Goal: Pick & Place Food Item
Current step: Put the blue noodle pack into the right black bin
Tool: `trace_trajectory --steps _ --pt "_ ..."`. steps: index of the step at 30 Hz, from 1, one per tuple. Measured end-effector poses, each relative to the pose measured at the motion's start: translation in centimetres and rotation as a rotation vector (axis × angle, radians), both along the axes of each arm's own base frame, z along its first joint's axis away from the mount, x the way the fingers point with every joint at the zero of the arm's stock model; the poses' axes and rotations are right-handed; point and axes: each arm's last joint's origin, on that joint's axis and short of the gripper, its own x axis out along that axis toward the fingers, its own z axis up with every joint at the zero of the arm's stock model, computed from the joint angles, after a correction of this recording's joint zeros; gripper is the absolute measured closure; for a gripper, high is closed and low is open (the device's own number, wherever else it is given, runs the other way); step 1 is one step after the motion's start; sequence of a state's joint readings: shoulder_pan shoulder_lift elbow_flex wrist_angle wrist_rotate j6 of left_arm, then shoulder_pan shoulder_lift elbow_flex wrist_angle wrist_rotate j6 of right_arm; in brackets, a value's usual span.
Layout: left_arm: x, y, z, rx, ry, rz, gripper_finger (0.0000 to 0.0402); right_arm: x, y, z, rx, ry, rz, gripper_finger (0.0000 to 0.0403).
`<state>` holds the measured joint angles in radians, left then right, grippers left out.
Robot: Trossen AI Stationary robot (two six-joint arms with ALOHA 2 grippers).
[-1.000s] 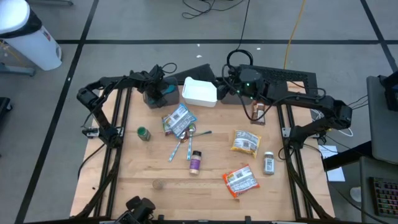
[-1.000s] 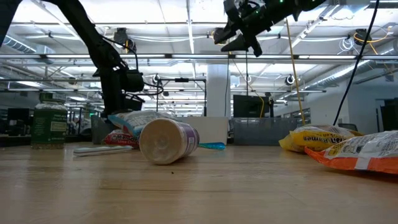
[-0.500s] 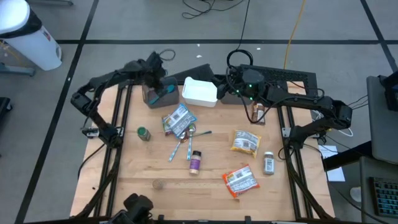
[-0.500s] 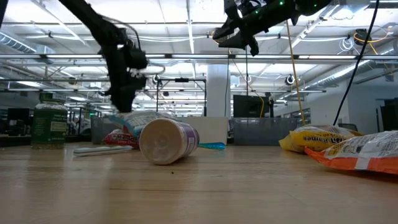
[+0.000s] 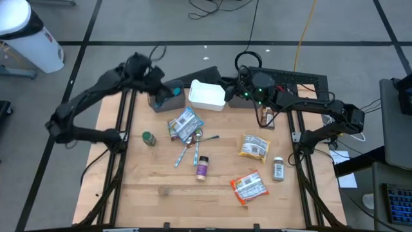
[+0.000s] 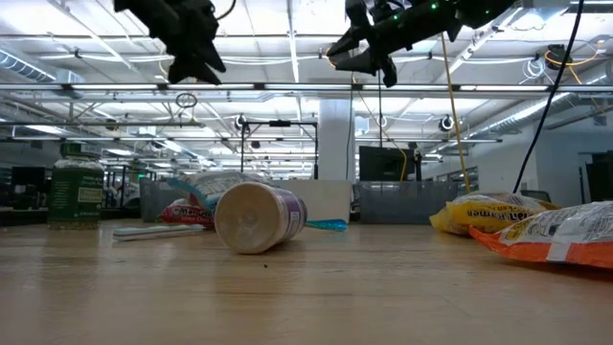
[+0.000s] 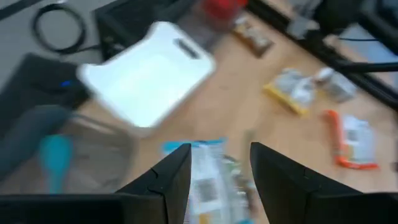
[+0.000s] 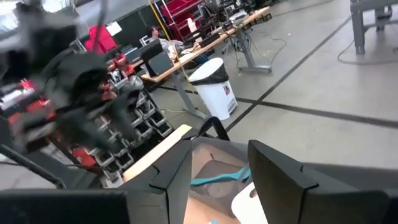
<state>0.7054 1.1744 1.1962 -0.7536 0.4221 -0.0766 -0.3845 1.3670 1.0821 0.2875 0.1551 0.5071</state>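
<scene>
Food lies loose on the wooden table [image 5: 135, 174]: a blue-and-white packet [image 5: 185, 124] [image 7: 211, 177], a yellow packet [image 5: 253, 147], an orange packet [image 5: 248, 187] and a small jar on its side [image 5: 202, 167] [image 6: 259, 218]. A white container [image 5: 206, 95] [image 7: 149, 74] stands at the far edge beside a grey bin [image 5: 166, 98] with a teal utensil [image 5: 174, 90] in it. My left gripper [image 5: 156, 82] [image 6: 203, 69] [image 7: 219, 155] hangs high over the bin's far left side, open and tilted down, nothing between its fingers. My right gripper [image 5: 230, 92] [image 6: 340, 56] [image 8: 217, 158] hovers level, open and bare, just right of the white container.
A green jar [image 5: 149, 138] [image 6: 75, 192], two spoons [image 5: 188, 149], a spice jar [image 5: 278, 169], a brown bar [image 5: 264, 116] and a round lid [image 5: 164, 191] also lie on the table. A white bin [image 5: 29, 38] stands on the floor beyond the far left corner.
My left gripper has risen steeply out of the grey bin, drawing back toward the table's far left corner and tipping from pointing steeply down to a shallower slant. The teal utensil stays in the bin. My right gripper has kept its place.
</scene>
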Motion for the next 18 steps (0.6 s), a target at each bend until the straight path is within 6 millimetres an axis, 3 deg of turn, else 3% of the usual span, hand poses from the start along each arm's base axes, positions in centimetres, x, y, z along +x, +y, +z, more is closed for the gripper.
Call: trace_trajectory --steps 3,10,18 --pt "0.3 -2.9 -1.0 -0.025 -0.108 -0.042 0.0231 0.1 0.4 -0.7 0.033 0.004 0.011 0.0250" --pt "1.9 -8.7 -5.4 -0.153 -0.409 -0.109 0.0231 0.1 2.0 -3.9 0.192 -0.063 0.041 0.0250" --pt "3.5 -12.6 -8.9 -0.227 -0.665 -0.070 0.0231 -1.2 4.3 -7.2 0.335 -0.355 0.123 0.0250"
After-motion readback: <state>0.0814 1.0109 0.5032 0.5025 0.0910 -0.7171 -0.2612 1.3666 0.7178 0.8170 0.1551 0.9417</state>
